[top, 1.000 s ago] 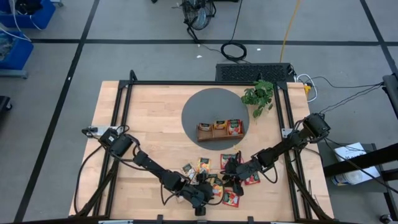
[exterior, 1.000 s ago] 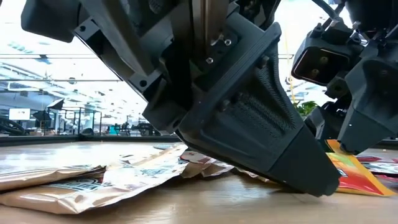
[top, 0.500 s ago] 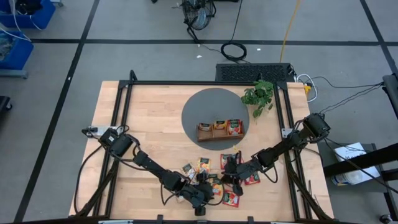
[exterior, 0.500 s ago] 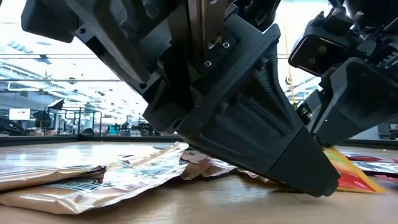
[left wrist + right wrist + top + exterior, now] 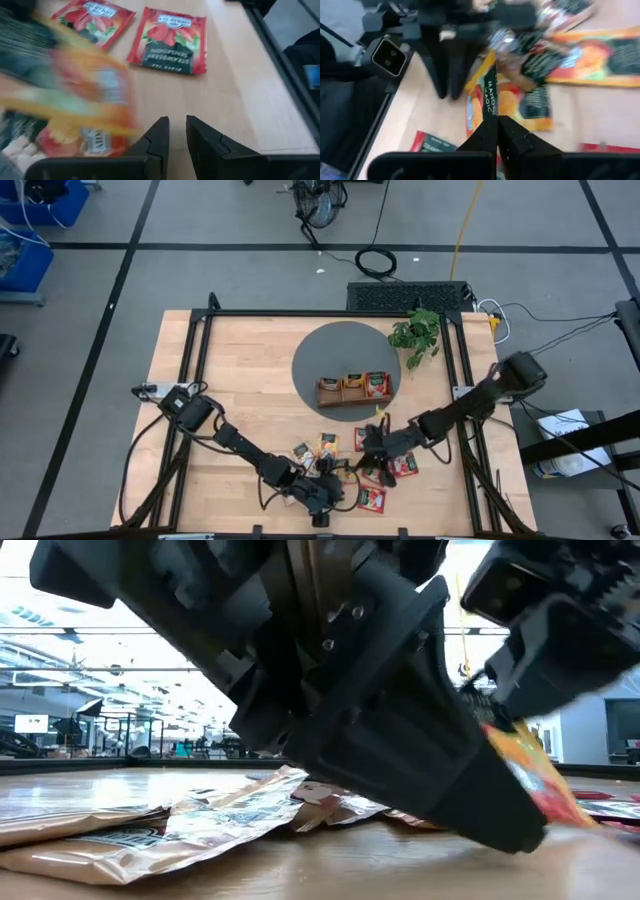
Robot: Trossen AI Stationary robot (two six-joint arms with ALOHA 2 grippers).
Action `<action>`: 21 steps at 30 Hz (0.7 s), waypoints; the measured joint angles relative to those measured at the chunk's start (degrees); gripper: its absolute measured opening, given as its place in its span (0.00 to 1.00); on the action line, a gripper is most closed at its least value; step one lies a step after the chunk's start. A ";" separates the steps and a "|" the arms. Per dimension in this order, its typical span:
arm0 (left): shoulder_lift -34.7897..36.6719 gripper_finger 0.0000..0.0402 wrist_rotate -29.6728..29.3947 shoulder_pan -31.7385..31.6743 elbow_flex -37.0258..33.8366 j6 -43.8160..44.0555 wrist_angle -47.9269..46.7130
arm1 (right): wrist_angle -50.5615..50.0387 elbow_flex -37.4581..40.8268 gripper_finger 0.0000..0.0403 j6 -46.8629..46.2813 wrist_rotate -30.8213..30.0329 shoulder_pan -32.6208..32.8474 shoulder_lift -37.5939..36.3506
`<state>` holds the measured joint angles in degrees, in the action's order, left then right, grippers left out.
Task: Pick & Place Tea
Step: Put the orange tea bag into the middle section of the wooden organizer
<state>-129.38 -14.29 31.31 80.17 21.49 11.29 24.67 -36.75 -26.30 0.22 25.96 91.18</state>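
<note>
Several tea packets lie on the near half of the wooden table (image 5: 240, 380): red ones (image 5: 172, 40) (image 5: 92, 20) and silvery ones (image 5: 190, 825). My right gripper (image 5: 497, 125) (image 5: 368, 460) is shut on an orange tea packet (image 5: 512, 107) (image 5: 525, 775), which is blurred in the left wrist view (image 5: 85, 90). My left gripper (image 5: 177, 131) (image 5: 325, 502) stands low near the table's near edge. Its fingers are a narrow gap apart with nothing between them. My right gripper pinches the orange packet by one edge (image 5: 489, 107) between its two fingers. The fingers slant down from the table's right side. The packet hangs tilted below them (image 5: 540, 790). I cannot tell whether its lower corner still touches the table.
A brown three-compartment tray (image 5: 353, 390) with packets in it stands on a round grey mat (image 5: 335, 350) at the table's middle. A green plant (image 5: 417, 332) is at the far right. The black frame rails (image 5: 195, 350) run along both table sides.
My right gripper has shut on the orange packet and gone up and a little toward the table's far edge, rolling as it went. The packet, which lay flat on the table, is lifted by one edge and now hangs slanted.
</note>
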 joint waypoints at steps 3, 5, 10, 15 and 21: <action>0.63 0.17 1.06 0.34 0.02 -0.24 1.36 | -7.85 -0.28 0.00 3.50 -0.10 -2.92 -6.95; 0.73 0.17 1.13 0.48 0.03 -0.37 1.26 | -14.87 -1.92 0.00 7.16 -0.09 -5.41 -11.38; 0.66 0.17 1.23 0.59 0.01 -0.97 1.04 | -33.52 -9.31 0.00 20.92 -2.99 -12.46 -18.16; 0.66 0.17 1.23 0.62 0.01 -1.78 0.85 | -42.94 -14.37 0.00 31.68 -6.05 -20.25 -18.34; 0.68 0.17 1.25 0.97 0.05 -1.89 0.22 | -42.86 -14.51 0.00 38.44 -9.29 -27.29 -16.92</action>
<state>-128.70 -13.04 32.27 80.23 19.59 11.51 -18.18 -51.27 12.14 -9.07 -1.34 74.26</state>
